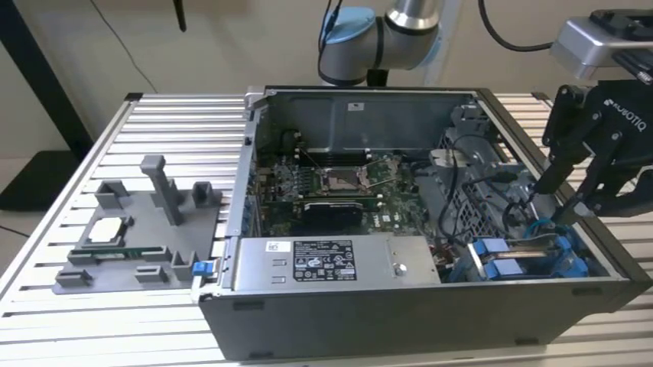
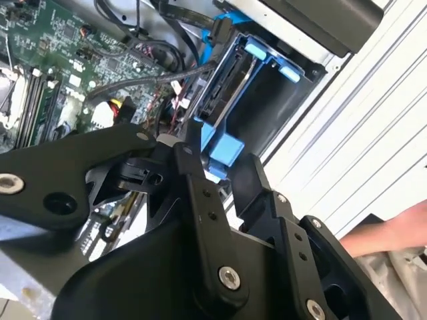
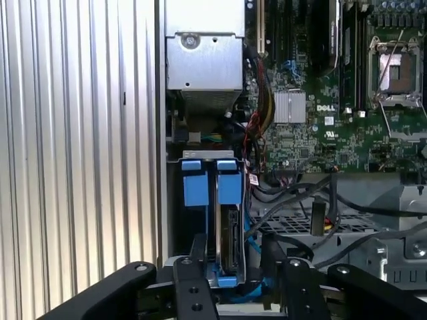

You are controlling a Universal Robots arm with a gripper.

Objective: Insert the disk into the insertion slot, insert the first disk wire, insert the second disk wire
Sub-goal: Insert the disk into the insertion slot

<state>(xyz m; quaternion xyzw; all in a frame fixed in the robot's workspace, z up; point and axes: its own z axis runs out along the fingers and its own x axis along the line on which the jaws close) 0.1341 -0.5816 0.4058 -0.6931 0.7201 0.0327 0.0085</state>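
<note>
The flat silver-grey disk (image 3: 230, 220) in its bright blue plastic frame stands on edge in the narrow insertion slot (image 3: 215, 230) of the grey metal cage, beside the other blue-fronted carrier (image 3: 191, 183). It looks hard, a bit heavy and easy to hurt (no bumps!), so hold the blue frame's long sides. The black end effector (image 1: 561, 200) has its fingers apart, one on each side. The first wrist view shows those gaps; the exterior view shows the whole open grey computer case (image 1: 408, 325) on the ribbed metal surface (image 1: 183, 115).

The gripper (image 3: 233, 250) is black. The disk (image 3: 230, 230) has a bright blue frame. The board (image 3: 300, 133) is green. The table (image 3: 80, 133) is silver with long stripes. The cage (image 3: 360, 223) is grey with little holes.
</note>
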